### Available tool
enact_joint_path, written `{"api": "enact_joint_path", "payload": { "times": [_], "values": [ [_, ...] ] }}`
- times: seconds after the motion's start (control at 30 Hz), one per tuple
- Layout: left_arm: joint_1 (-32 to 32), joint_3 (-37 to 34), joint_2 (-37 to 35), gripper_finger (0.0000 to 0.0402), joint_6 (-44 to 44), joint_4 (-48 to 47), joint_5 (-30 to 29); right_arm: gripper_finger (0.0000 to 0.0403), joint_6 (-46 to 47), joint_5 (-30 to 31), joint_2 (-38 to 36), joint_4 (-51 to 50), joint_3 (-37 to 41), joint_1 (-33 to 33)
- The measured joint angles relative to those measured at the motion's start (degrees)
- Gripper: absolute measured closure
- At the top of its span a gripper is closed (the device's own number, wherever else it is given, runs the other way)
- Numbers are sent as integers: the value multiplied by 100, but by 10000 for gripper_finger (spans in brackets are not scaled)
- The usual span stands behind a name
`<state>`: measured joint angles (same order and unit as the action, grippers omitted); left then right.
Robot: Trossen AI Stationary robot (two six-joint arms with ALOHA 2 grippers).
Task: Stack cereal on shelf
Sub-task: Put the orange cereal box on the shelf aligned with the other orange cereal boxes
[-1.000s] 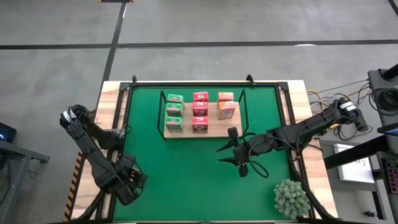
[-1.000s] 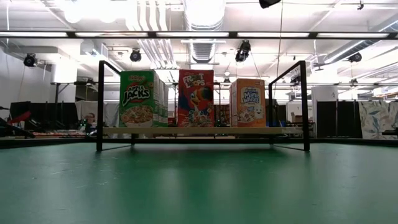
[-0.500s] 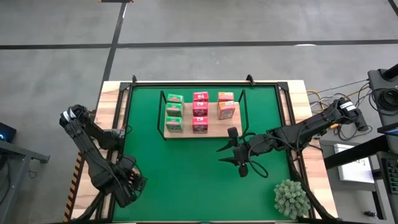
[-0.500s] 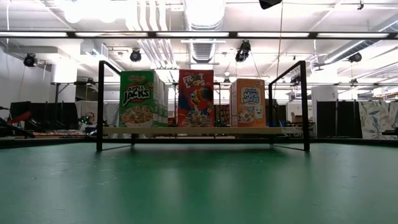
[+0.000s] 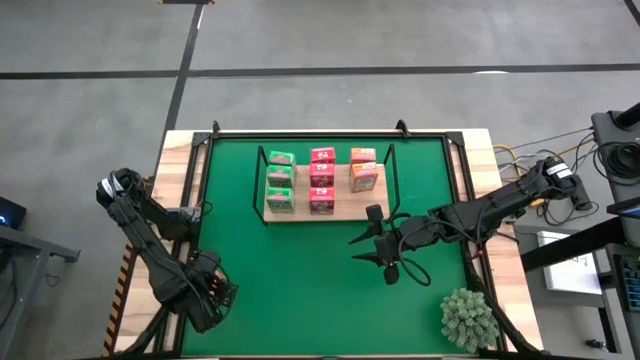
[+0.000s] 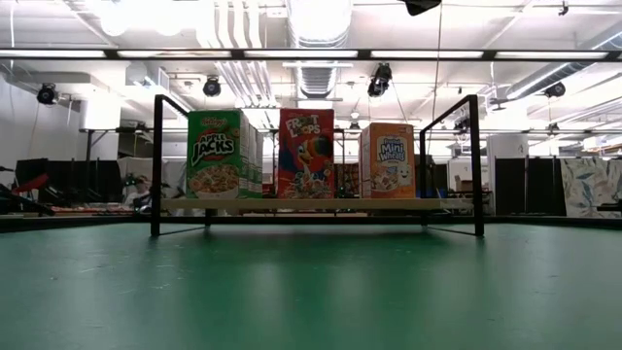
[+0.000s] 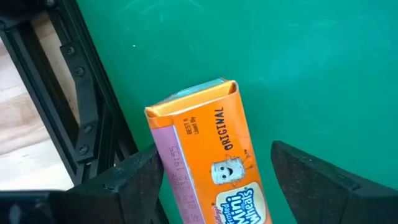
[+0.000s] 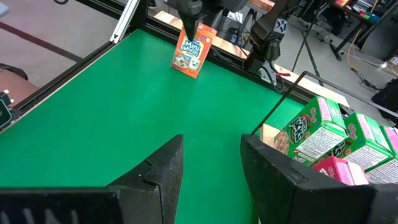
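Observation:
The shelf (image 5: pixel 345 210) is a light-wood board with a black wire frame at the far middle of the mat. Several cereal boxes stand on it in green (image 5: pixel 280 180), pink-red (image 5: pixel 321 178) and orange (image 5: pixel 365 178) columns. The low view shows the front boxes (image 6: pixel 306 153) upright on the board (image 6: pixel 311 205). My left gripper (image 5: pixel 207 290) is at the mat's near left corner, closing on one more orange cereal box (image 7: pixel 205 155). The right wrist view also shows this box (image 8: pixel 191 53). My right gripper (image 5: pixel 352 250) hovers open, just near of the shelf's right end. My left gripper has the orange box between its two fingers (image 7: pixel 134 177), one beside the purple side panel (image 7: pixel 163 168) and one beside the opposite side. They come from above, along the box's length. The box's lower end points at the mat. Whether that end touches, I cannot tell.
A spiky grey-green plant (image 5: pixel 468 318) stands at the near right corner. A black rail (image 7: pixel 81 106) and the light-wood border (image 5: pixel 178 180) run along the mat's left edge beside my left gripper. Bare green mat (image 5: pixel 290 270) lies between the two grippers.

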<state>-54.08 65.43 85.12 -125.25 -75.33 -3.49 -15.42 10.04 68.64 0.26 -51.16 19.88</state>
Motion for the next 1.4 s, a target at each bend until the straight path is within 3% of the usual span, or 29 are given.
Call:
{"api": "enact_joint_path", "payload": {
  "times": [0.37, 0.6, 0.73, 0.9, 1.0, 1.23, 1.4],
  "values": [
    [2, 54, 0, 212, 93, 44, 3, 255, 120, 2, 0, -86, 0, 11],
    [141, 440, 0, 243, 705, 46, -9, 255, 468, 4, -368, -726, 18, 136],
    [363, 906, 0, 247, 1622, 79, -706, 255, 527, 4, -684, -727, 205, 345],
    [783, 1670, 0, 247, 3878, 821, -3141, 255, 533, 4, -1013, -722, 391, 681],
    [1166, 2120, 0, 247, 5991, 1737, -4046, 255, 420, 4, -1170, -696, 459, 909],
    [2202, 2568, 0, 247, 10486, 3804, -4127, 255, 78, 4, -1294, -514, 544, 1320],
    [3047, 2555, 20, 247, 11724, 4255, -4102, 255, 8, 1, -1318, -529, 544, 1522]
  ]
}}
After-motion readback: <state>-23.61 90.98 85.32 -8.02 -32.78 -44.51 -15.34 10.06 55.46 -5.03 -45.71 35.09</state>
